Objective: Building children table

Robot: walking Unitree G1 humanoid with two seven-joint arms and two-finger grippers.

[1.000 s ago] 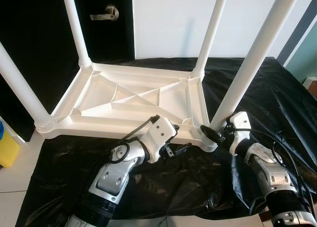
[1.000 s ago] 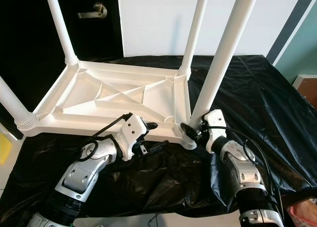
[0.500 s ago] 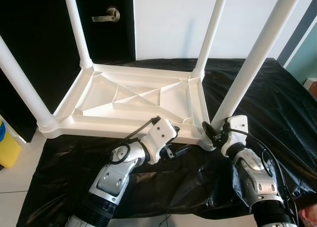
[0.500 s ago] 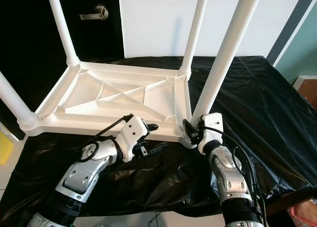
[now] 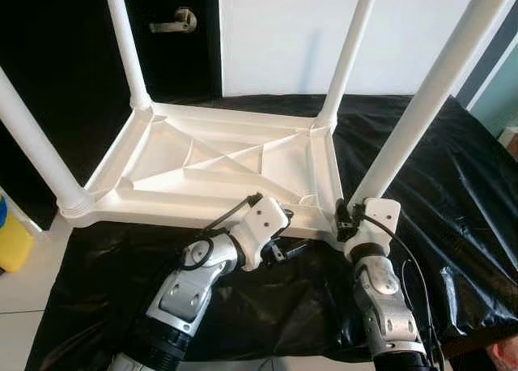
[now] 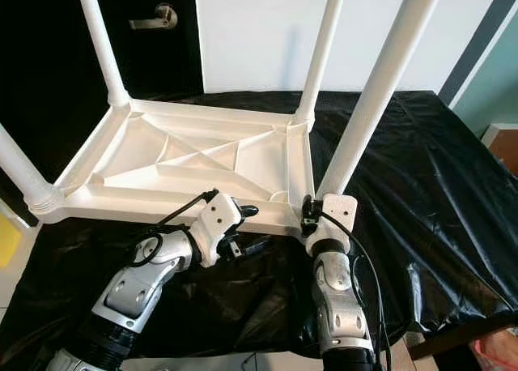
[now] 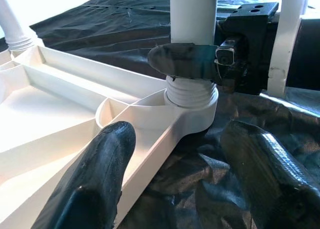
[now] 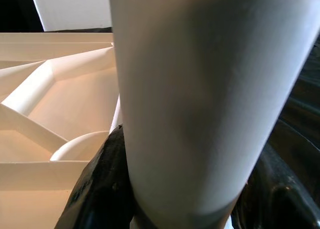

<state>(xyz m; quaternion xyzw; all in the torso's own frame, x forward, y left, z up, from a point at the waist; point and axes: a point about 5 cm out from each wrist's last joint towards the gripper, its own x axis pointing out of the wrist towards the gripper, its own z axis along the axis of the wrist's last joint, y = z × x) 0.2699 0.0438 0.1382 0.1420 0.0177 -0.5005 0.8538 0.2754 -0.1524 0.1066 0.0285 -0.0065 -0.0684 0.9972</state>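
Note:
The white children's table [image 5: 210, 156] lies upside down on a black plastic sheet [image 5: 453, 168], its legs pointing up. My right gripper [image 5: 346, 217] is shut on the near right leg [image 5: 413, 120] just above its threaded socket [image 7: 192, 96]. In the right wrist view that leg [image 8: 200, 89] stands between the black fingers [image 8: 100, 189]. My left gripper [image 6: 251, 227] is open at the table's near rim, close to that corner. One of its fingers [image 7: 100, 184] is over the ribbed underside and the other is over the sheet.
A black door with a lever handle [image 5: 180, 19] stands behind the table on the left. A yellow container [image 5: 12, 241] sits on the tiled floor at the far left. The sheet hangs over the front edge of the surface below my arms.
My right forearm has swung in from the right to stand almost straight below the near right leg, with the gripper still around its base. The left arm has stayed put.

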